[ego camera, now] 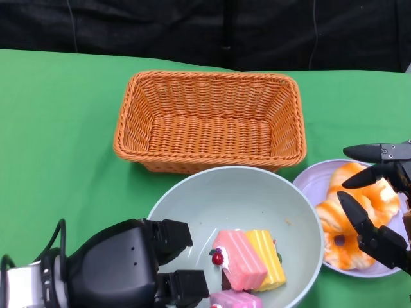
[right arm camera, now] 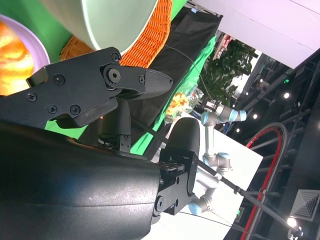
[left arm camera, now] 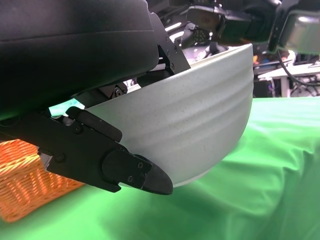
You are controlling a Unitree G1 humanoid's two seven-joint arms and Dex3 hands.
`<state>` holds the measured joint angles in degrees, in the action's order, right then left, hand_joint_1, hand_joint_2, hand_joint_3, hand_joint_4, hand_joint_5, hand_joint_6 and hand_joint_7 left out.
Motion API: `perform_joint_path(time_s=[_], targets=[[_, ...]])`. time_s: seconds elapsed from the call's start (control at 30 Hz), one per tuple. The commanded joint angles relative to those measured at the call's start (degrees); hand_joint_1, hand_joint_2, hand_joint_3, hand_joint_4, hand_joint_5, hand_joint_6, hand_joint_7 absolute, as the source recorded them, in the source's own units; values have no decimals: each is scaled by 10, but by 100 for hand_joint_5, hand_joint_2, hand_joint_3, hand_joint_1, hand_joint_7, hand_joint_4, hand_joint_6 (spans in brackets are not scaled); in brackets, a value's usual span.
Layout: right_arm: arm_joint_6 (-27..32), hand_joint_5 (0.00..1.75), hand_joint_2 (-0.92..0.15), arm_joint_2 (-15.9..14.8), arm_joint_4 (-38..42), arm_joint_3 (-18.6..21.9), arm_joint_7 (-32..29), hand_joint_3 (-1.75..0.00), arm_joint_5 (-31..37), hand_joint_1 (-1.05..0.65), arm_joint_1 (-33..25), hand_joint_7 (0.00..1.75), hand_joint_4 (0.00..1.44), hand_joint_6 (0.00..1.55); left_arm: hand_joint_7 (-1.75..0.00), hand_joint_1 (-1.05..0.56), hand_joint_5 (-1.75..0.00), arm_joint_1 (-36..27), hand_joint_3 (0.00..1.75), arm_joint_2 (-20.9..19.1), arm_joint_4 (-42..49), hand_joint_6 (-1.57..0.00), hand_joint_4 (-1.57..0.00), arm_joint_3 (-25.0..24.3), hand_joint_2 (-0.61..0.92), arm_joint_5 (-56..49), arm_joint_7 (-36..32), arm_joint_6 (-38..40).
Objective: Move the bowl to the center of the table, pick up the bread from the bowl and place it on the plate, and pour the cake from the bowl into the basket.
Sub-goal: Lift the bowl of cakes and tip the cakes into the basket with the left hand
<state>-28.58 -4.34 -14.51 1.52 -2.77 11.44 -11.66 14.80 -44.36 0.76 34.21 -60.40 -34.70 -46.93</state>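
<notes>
At the near left rim of the bowl (ego camera: 257,199), the left hand (ego camera: 138,263) grips it: fingers (ego camera: 173,237) hook over the edge inside, and the left wrist view shows another finger (left arm camera: 135,172) pressed against the pale outer wall, with the bowl's base raised off the green cloth (left arm camera: 260,165). Inside lie pieces of cake (ego camera: 247,260), pink and yellow, near the hand's fingertips. Just beyond the bowl's far rim stands the wicker basket (ego camera: 209,122). To the right, touching or nearly touching the bowl, the lilac plate (ego camera: 311,186) carries the bread (ego camera: 356,215). The right hand (ego camera: 379,205) hovers over the bread with fingers spread apart, gripping nothing.
</notes>
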Motion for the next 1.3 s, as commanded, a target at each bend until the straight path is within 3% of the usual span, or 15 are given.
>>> perform_joint_path(time_s=[0.03, 0.17, 0.27, 0.53, 0.6, 0.73, 1.0, 1.3], targets=[[-11, 160, -86, 4, 5, 5, -12, -56, 2, -24, 0, 135, 20, 7, -131, -41, -175, -30, 30, -20, -51, -91, -99, -52, 86, 45, 49, -5], [-26, 158, -87, 11, 18, 11, -29, -54, 5, -23, 6, 137, 22, 9, -133, -39, -175, -57, 32, -21, -96, -91, -100, -99, 86, 93, 121, -6], [-26, 160, -90, 17, 23, 17, -43, -52, 16, -25, 10, 139, 24, 10, -144, -40, -175, -71, 34, -20, -119, -87, -99, -135, 84, 117, 160, -8], [-14, 163, -92, 17, 50, 10, -37, -51, -5, -23, 20, 144, 25, 16, -145, -34, -175, -74, 42, 10, -135, -85, -98, -195, 78, 155, 208, -31], [-16, 162, -92, 14, 61, 8, -30, -51, -13, -22, 23, 144, 26, 21, -153, -34, -175, -70, 68, 19, -131, -83, -99, -201, 65, 164, 219, -36], [-11, 162, -92, 16, 70, 6, -24, -48, -18, -21, 23, 140, 27, 26, -171, -34, -175, -67, 89, 44, -127, -78, -101, -216, 55, 178, 234, -38], [10, 160, -91, 13, 64, 6, -7, -45, -30, -21, 18, 135, 34, 31, -175, -32, -175, -41, 137, 88, -95, -78, -106, -236, 21, 213, 253, -36], [30, 156, -92, 13, 58, 7, 1, -43, -36, -20, 14, 131, 38, 31, -175, -31, -175, -15, 149, 149, -54, -80, -106, -252, 16, 265, 266, -10]])
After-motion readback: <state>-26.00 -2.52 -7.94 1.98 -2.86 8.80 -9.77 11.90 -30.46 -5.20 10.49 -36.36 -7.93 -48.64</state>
